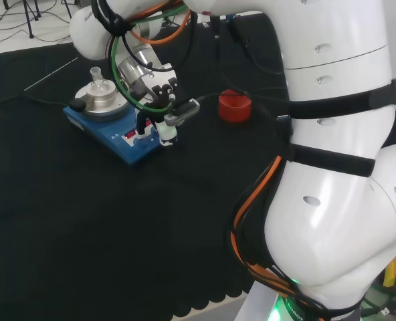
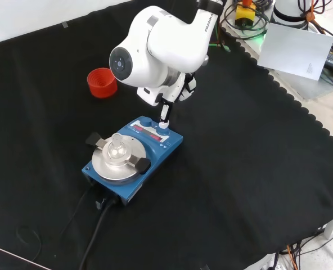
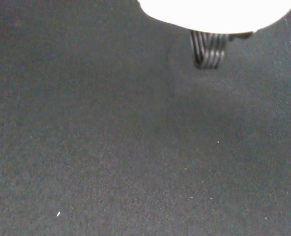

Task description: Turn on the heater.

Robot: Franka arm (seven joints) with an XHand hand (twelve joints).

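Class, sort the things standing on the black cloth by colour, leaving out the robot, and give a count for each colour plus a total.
Blue: 1, the heater
Red: 1, the ribbed ring
Clear: 1, the small flask on the heater's plate
Total: 3

- The glossy white arm links (image 1: 332, 221) are rounded and bulbous, divided by black bands at the joints.
- One link carries a round grey cap (image 2: 119, 62) and dark lettering along its side.
- Orange, green and black cables (image 1: 144, 27) loop along the arm.
- The black and white hand (image 1: 159, 100) has slim white-tipped fingers (image 2: 164, 115).
- Small recessed screw holes dot the white shells.
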